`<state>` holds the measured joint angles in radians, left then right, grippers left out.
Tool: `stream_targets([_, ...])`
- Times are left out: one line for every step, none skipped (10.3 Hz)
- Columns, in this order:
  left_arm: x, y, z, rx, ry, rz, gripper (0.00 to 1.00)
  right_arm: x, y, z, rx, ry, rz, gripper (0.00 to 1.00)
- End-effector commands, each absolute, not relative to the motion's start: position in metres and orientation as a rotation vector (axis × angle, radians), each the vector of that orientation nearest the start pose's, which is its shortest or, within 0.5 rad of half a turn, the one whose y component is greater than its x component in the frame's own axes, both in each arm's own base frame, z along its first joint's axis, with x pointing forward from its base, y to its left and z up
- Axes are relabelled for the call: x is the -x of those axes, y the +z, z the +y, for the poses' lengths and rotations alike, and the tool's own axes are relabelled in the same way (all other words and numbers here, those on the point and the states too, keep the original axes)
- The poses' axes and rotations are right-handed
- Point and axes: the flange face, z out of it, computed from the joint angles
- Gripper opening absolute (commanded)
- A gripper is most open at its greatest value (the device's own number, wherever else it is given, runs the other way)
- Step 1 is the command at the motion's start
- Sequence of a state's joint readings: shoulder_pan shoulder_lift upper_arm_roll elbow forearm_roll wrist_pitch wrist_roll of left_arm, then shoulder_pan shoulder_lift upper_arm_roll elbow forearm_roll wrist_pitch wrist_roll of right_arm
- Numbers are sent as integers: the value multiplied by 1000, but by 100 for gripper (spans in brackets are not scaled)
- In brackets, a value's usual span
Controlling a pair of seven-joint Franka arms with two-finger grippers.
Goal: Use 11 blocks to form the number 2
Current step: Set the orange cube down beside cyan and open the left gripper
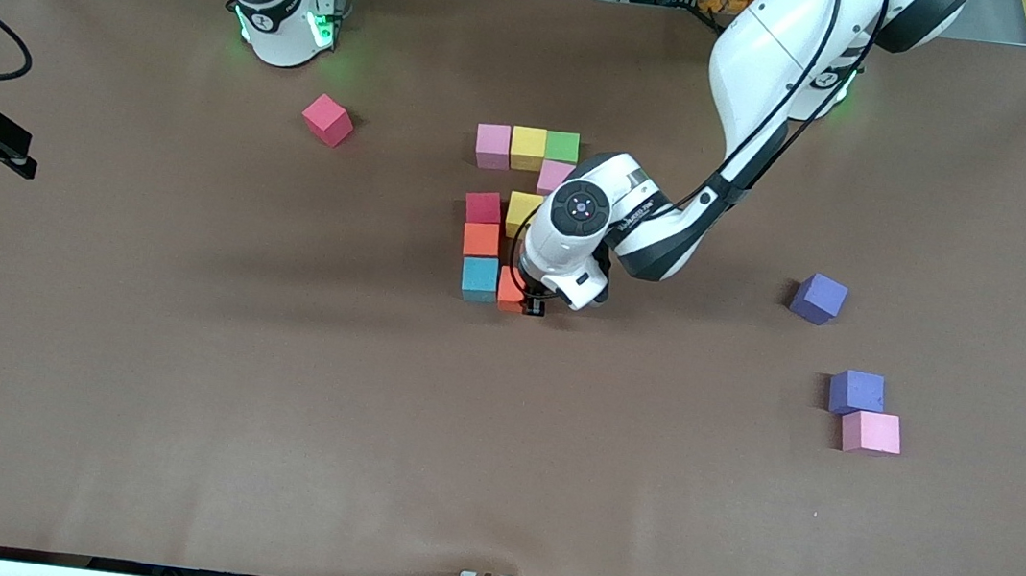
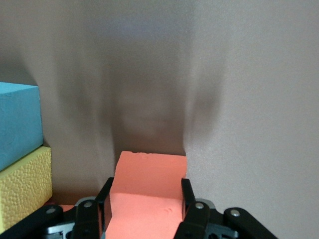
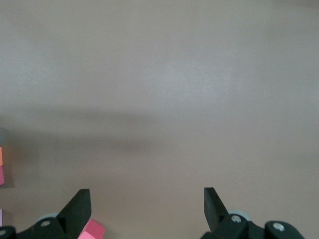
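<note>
Clamped between left gripper [image 2: 144, 209] fingers mid-table: orange block [image 2: 149, 191], beside blue block [image 1: 479, 278]. Waited spread wide, empty, at table's edge: right gripper [image 3: 147, 209].

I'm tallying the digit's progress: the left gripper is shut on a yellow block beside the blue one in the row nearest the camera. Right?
Not quite: the block is orange, not yellow. The left wrist view shows the left gripper shut on an orange block, and the front view places it beside the blue block in the row nearest the camera.
</note>
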<state>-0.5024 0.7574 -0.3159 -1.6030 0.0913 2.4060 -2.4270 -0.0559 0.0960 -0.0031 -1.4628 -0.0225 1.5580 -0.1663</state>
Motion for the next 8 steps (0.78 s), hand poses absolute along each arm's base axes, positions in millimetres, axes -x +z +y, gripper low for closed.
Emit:
stream_targets([-494, 213, -493, -2072, -242, 2248, 20, -579, 617, -30, 3146, 35, -171, 100])
stream_targets([-493, 211, -492, -2076, -242, 2251, 20, -581, 615, -22, 3145, 38, -190, 100])
stream_targets([-491, 210, -492, -2080, -242, 2251, 20, -582, 612, -19, 3144, 45, -200, 100])
stream_targets([-490, 208, -491, -2084, -243, 2254, 21, -582, 612, -16, 3143, 45, -207, 100])
stream_targets([-488, 207, -493, -2088, -244, 2252, 23, -583, 610, -11, 3142, 54, -219, 100])
stream_targets([-487, 205, -493, -2093, -245, 2251, 42, -584, 609, -9, 3141, 57, -227, 100])
stream_targets([-485, 205, -496, -2105, -239, 2240, 85, -584, 608, -9, 3141, 59, -227, 100])
stream_targets([-480, 206, -501, -2120, -232, 2224, 100, -584, 610, -9, 3142, 52, -227, 100])
